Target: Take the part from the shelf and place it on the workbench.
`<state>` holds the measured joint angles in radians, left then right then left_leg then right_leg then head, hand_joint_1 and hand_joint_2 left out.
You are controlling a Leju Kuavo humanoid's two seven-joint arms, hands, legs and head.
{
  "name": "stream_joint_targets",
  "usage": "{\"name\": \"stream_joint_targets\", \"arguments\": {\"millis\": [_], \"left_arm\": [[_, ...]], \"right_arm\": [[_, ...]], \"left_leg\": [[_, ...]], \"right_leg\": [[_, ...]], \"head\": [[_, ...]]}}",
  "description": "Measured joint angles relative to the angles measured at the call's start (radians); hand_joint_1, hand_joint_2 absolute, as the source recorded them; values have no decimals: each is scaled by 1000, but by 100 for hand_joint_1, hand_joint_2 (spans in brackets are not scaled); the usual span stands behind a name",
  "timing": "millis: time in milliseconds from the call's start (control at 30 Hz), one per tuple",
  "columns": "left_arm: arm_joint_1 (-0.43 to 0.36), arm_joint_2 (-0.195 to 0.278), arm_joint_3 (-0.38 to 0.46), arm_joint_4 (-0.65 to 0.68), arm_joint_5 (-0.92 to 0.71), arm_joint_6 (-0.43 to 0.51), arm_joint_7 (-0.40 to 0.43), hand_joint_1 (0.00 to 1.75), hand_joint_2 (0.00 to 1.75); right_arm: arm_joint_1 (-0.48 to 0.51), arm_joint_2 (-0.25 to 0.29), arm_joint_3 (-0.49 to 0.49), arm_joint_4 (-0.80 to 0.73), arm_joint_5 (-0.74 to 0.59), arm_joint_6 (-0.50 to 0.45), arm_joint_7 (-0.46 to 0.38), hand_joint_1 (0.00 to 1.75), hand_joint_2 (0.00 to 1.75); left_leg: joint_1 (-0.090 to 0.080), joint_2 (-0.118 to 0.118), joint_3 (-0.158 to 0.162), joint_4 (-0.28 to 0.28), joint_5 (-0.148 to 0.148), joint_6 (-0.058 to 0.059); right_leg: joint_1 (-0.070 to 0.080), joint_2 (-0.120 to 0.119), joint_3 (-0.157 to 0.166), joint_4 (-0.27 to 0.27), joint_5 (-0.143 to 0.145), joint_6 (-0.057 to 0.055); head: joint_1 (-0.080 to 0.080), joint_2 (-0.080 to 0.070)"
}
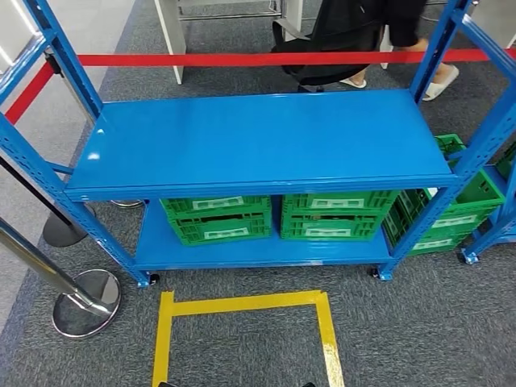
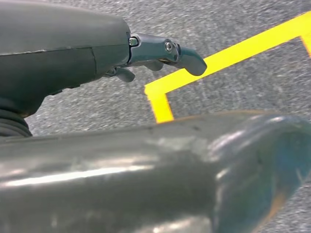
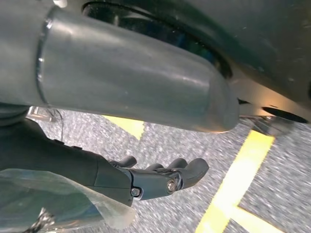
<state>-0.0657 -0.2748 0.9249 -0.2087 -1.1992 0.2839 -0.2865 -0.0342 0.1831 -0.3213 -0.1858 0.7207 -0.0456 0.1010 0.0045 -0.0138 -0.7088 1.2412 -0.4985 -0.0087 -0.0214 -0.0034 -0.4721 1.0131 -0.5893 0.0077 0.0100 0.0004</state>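
Head view: blue shelf stands at 12 o'clock, with its long side facing the robot. Four green crates sit on its lower level. A yellow tape square lies on the carpet at 6 o'clock. Judgement: it is a standing mark that puts the shelf within arm's reach. A red barrier tape and a person are beyond the shelf, at 12 to 1 o'clock.

Both arms hang over the carpet and the yellow tape.

Left hand: fingers stretched out straight, thumb apart, nothing between them.

Right hand: fingers lie nearly straight and close together. A clear crumpled film lies against its back side. I cannot tell whether the hand holds it.

Part: I cannot place it. The film may be its wrapping, but that is not settled. If it is, the carry to the worktop remains; if not, the reach into the shelf remains.
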Motion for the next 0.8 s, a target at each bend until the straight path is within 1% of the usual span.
{"name": "stream_joint_targets", "arguments": {"millis": [33,67,100,133,167,200,233,267,300,333,367,400,433,467,500,533,567,600,633,667,700,733,767,800], "left_arm": [[0,0,0,0,-2,0,0,0,0],[1,0,-1,0,-3,-1,0,0,0],[1,0,-2,0,-4,-2,-1,0,0],[1,0,-2,0,-4,-2,-2,0,0],[3,0,-3,0,-5,-3,-2,0,0],[4,0,-3,0,-5,-3,-3,0,0],[6,-1,-3,0,-6,-3,-3,0,0],[7,-2,-4,0,-6,-3,-3,0,0],[7,-2,-4,0,-7,-3,-3,0,0],[7,-3,-4,0,-7,-3,-3,0,0],[8,-3,-4,0,-7,-3,-3,0,0],[8,-4,-4,0,-7,-3,-2,0,0],[9,-4,-4,0,-7,-3,-2,0,0],[10,-4,-4,0,-7,-3,-2,0,0],[10,-4,-4,0,-7,-2,-2,0,0],[12,-4,-4,0,-8,-2,-1,0,0],[13,-4,-4,0,-9,0,-1,0,0],[13,-4,-4,0,-10,2,-1,0,0],[13,-4,-4,0,-11,5,-1,0,0],[10,-4,-4,0,-12,7,-2,0,0],[5,-5,-4,0,-13,9,-3,0,0],[0,-6,-4,0,-14,11,-4,0,0],[-3,-7,-5,0,-14,12,-5,0,0],[-5,-7,-5,0,-15,12,-6,0,0]], "right_arm": [[0,0,-1,0,0,2,0,0,0],[-1,0,-3,1,-1,5,0,0,0],[-3,0,-5,1,-2,8,-1,0,0],[-4,0,-7,1,-3,11,-2,0,0],[-6,0,-10,1,-5,13,-3,0,0],[-8,0,-12,0,-6,15,-3,0,0],[-9,0,-14,0,-7,16,-4,0,0],[-10,0,-16,0,-7,17,-4,0,0],[-12,0,-18,0,-7,18,-4,0,0],[-13,0,-20,0,-7,18,-5,0,0],[-13,0,-21,0,-7,18,-5,0,0],[-12,0,-23,0,-7,19,-4,0,0],[-9,-1,-24,0,-7,19,-4,0,0],[-5,-2,-25,0,-7,19,-4,0,0],[-2,-3,-27,0,-6,19,-4,0,0],[2,-3,-29,0,-5,19,-4,0,0],[5,-4,-32,2,-4,19,-5,0,0],[7,-4,-34,3,-2,18,-6,0,0],[7,-4,-36,5,0,16,-7,0,0],[3,-4,-38,5,2,12,-8,0,0],[-1,-4,-39,4,4,9,-8,0,0],[-4,-4,-40,3,5,5,-8,0,0],[-6,-4,-41,2,6,3,-9,0,0],[-7,-4,-41,2,7,1,-9,0,0]], "left_leg": [[-3,2,27,-62,33,7],[-7,4,53,-118,53,15],[-11,7,72,-155,54,22],[-14,8,82,-174,41,28],[-15,8,92,-190,31,34],[-13,7,106,-205,24,39],[-9,6,125,-220,19,44],[-6,5,147,-235,14,49],[-4,4,170,-249,8,51],[-4,5,191,-260,-2,54],[-4,4,212,-269,-13,55],[-3,2,235,-277,-25,55],[-3,-1,260,-284,-40,55],[-3,-4,287,-288,-55,54],[-3,-7,316,-290,-73,53],[-3,-8,340,-291,-94,49],[-5,-9,365,-285,-117,45],[-6,-9,380,-281,-140,40],[-6,-10,389,-278,-157,34],[-4,-10,394,-273,-163,28],[-2,-11,385,-260,-155,22],[0,-9,365,-223,-133,16],[1,-7,330,-164,-107,11],[1,-6,309,-129,-91,8]], "right_leg": [[0,-3,14,-2,-10,2],[0,-5,25,-4,-19,7],[0,-7,32,-10,-25,12],[0,-8,44,-16,-27,18],[1,-9,53,-19,-23,25],[1,-10,56,-15,-15,32],[1,-9,51,9,1,37],[1,-7,25,55,16,41],[1,-4,-16,116,23,41],[2,-1,-64,181,15,41],[2,0,-113,230,-13,40],[2,1,-155,256,-56,41],[2,1,-186,256,-102,43],[2,1,-209,234,-129,45],[2,1,-225,195,-120,45],[2,1,-238,147,-56,43],[3,0,-248,103,38,38],[6,1,-251,78,121,28],[9,3,-251,67,182,19],[13,4,-248,69,197,10],[15,5,-241,73,188,1],[15,5,-235,67,184,-5],[14,4,-225,59,178,-12],[12,3,-219,54,176,-15]], "head": [[1,0],[0,0],[0,0],[-1,0],[-2,0],[-2,0],[-1,0],[0,0],[2,0],[4,0],[5,0],[7,0],[7,0],[8,0],[9,0],[10,0],[10,0],[7,-1],[3,-1],[-1,-1],[-3,0],[-4,0],[-4,0],[-5,0]]}}
